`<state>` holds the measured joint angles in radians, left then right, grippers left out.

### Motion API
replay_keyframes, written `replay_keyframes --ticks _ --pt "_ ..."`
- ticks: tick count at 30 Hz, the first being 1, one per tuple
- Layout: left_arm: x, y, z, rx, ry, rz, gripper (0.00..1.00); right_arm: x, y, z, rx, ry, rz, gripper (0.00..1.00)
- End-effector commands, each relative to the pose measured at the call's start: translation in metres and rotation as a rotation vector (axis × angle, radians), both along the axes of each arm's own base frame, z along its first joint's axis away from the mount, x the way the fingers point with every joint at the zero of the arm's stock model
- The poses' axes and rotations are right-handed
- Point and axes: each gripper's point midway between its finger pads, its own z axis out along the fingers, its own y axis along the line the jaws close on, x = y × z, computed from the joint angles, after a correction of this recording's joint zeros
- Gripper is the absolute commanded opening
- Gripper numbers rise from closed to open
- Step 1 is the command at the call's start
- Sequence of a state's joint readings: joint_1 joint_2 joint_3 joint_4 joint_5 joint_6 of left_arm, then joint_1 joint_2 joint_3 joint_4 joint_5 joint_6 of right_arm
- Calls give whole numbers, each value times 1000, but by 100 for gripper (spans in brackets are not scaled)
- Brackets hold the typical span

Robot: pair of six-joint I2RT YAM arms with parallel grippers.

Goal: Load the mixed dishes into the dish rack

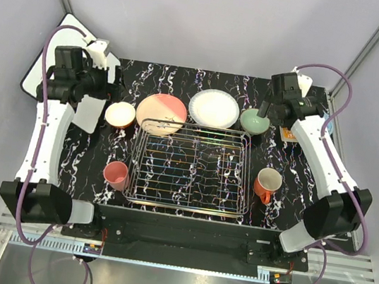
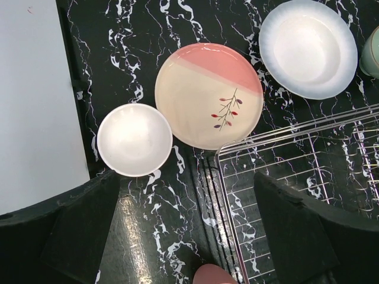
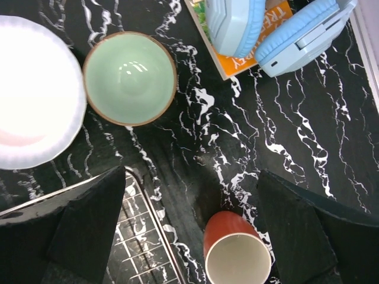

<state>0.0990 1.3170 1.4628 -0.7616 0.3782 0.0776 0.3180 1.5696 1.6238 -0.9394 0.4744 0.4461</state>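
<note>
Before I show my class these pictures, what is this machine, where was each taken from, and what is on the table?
This is a robot with a left arm and a right arm, bolted side by side. One picture looks down from above and behind them. The other two come from a camera on each wrist, with that arm's dark fingers at the bottom. On the black marbled table sits an empty wire dish rack. Beside and behind it lie a pink plate, white plate, mint-green bowl, bowl with a white inside, small pink cup and orange mug. Light-blue headphones lie far right. The left tool and right tool are both open, holding nothing.
</note>
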Motion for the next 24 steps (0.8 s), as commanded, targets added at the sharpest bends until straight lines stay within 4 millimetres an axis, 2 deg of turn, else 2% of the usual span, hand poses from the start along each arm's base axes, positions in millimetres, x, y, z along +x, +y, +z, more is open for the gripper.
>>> replay_keyframes --ticks 1,4,5,6,8,9,13,16,24 --pt "2 -1 5 -23 -28 -17 99 7 -17 -12 -78 1 -86 100" --pt "6 1 5 -31 -31 -5 99 9 -30 -30 -83 37 -138 100" --pt "7 2 5 -30 -34 -1 99 12 -31 -39 -66 52 -143 100" --pt "7 3 4 -28 -30 0 99 15 -44 -46 -45 66 -177 100" --pt "8 6 2 -16 -32 3 99 23 -45 -63 30 83 -184 100" --pt "8 7 1 -16 -31 3 99 27 -52 -69 58 86 -200 100" --pt "8 13 -7 -27 -17 9 99 41 -46 -93 110 116 -190 100" --pt "9 13 -13 -41 -3 0 99 48 -42 -103 131 126 -189 100" --pt "7 12 -23 -38 15 -19 99 64 -26 -120 210 121 -161 100"
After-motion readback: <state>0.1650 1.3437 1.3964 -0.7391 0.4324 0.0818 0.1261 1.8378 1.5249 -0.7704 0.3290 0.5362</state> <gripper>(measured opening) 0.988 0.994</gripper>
